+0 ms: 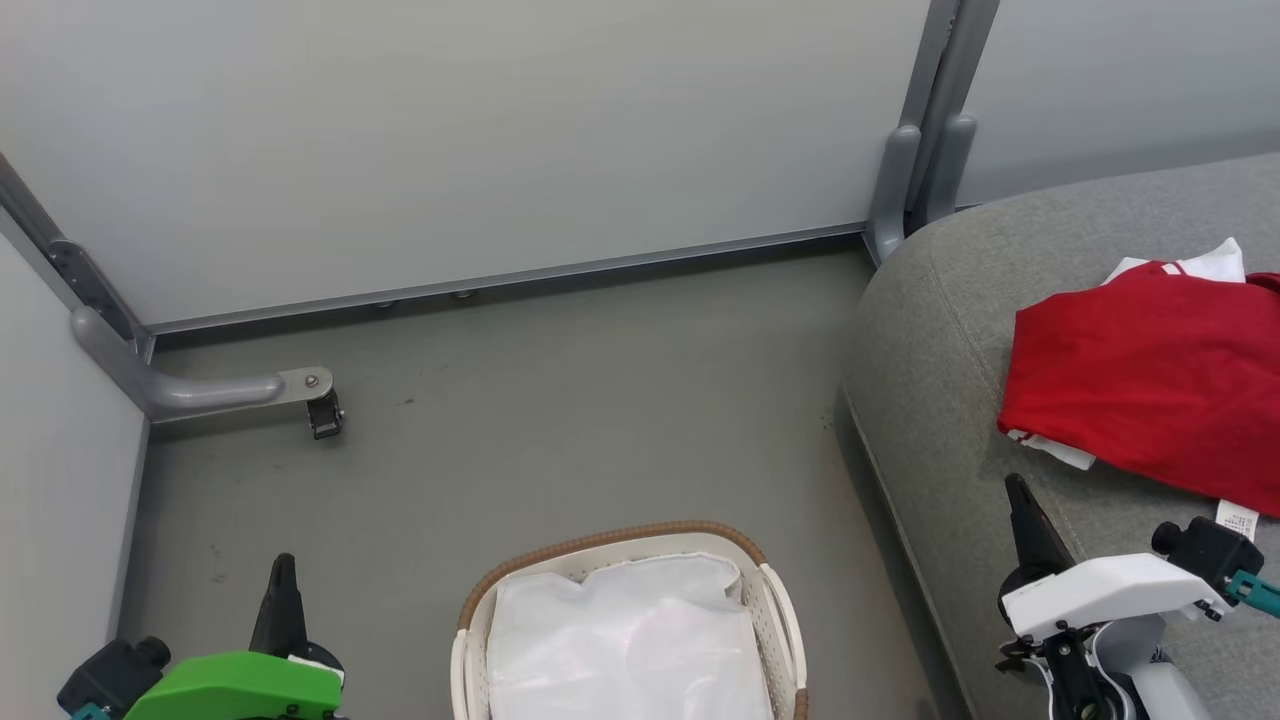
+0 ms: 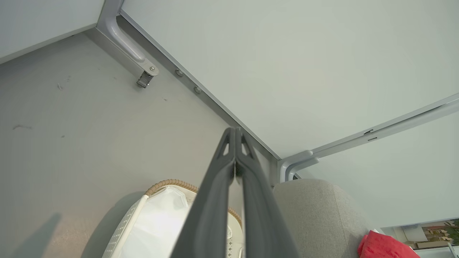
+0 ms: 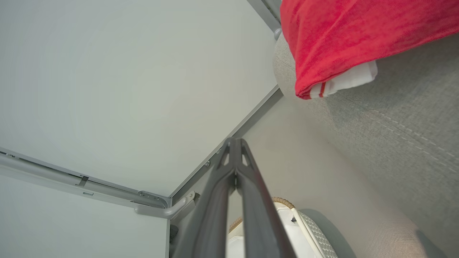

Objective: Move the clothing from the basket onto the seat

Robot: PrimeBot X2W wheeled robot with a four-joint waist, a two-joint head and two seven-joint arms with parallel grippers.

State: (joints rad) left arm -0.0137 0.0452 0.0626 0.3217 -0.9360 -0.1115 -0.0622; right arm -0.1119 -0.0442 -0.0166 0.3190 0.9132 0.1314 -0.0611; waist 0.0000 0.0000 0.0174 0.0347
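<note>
Fingers shut tip to tip on both: left gripper (image 1: 284, 578) and right gripper (image 1: 1017, 492) hold nothing, and both wrist views show the same closed pair w/ no cloth between.

Red clothing (image 1: 1150, 400) is lying on the grey sofa seat (image 1: 950, 330), not in the basket. It's a flat heap w/ white trim poking out at the far and near-left edges and a white label (image 1: 1238, 520) at the near edge. Can't split it into separate pieces. Long axis runs approx left-right across the cushion, a bit tilted.

From the right gripper the heap is just ahead and to the right, near but apart. R arm is clearly the nearer one; L arm is well apart, on the other side of the basket (image 1: 600, 540).

Basket sits on the floor between the grippers, beside the seat's rounded edge; inside, a white liner cloth (image 1: 630, 640). Its near part is cut off by the frame edge. Judgement: transfer looks done or nearly so.

Surface: grey floor (image 1: 560, 400), some scuffs. Room: pale partition panels (image 1: 450, 130) w/ grey metal feet, one caster (image 1: 325, 412).
</note>
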